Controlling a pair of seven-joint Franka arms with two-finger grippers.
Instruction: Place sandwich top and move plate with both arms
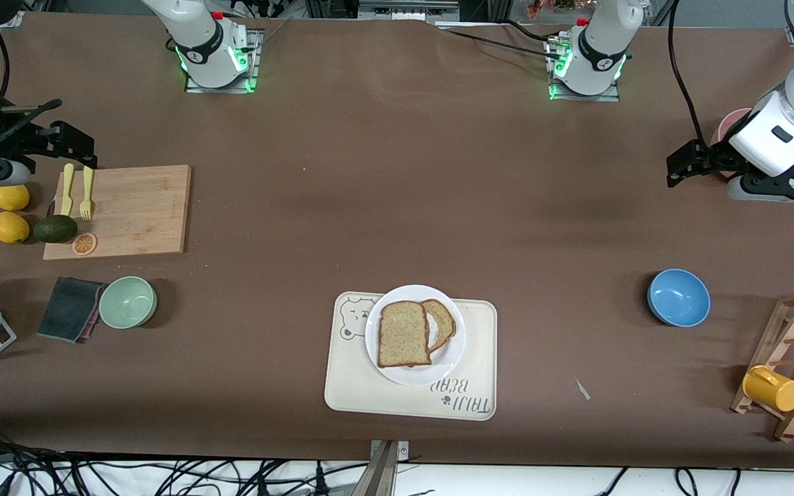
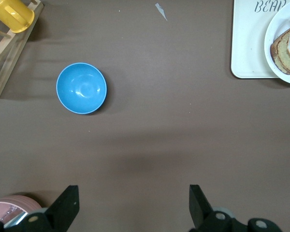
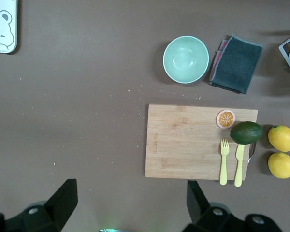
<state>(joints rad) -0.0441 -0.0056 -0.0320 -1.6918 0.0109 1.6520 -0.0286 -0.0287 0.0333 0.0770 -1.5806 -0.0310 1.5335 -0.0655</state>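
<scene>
Lying on the plate [image 1: 414, 375] is the sandwich top [image 1: 404, 334], a speckled slice leaning partly over a second bread slice [image 1: 442, 322] beside it; the plate is sitting on the cream bear tray [image 1: 369, 386], which is resting near the table edge closest to the front camera; the left gripper [image 1: 704, 162] is hanging with its fingers spread wide and nothing between them over the left arm's end of the table, close to a pink cup [image 2: 7, 210]; a blue bowl [image 1: 678, 297] is sitting nearer the front camera than that cup, with a wooden rack [image 1: 793, 365] carrying a yellow mug [image 1: 772, 388] beside it; the right gripper [image 1: 59, 141] is waiting, released and holding nothing, above the right arm's end, over the edge of a cutting board [image 1: 135, 210] bearing a fork [image 1: 86, 193], an avocado [image 1: 56, 229] and an orange slice [image 1: 85, 243]; two lemons [image 1: 10, 213] are lying just beside the board; a green bowl [image 1: 128, 302] and a dark cloth [image 1: 69, 308] are sitting nearer the front camera.
</scene>
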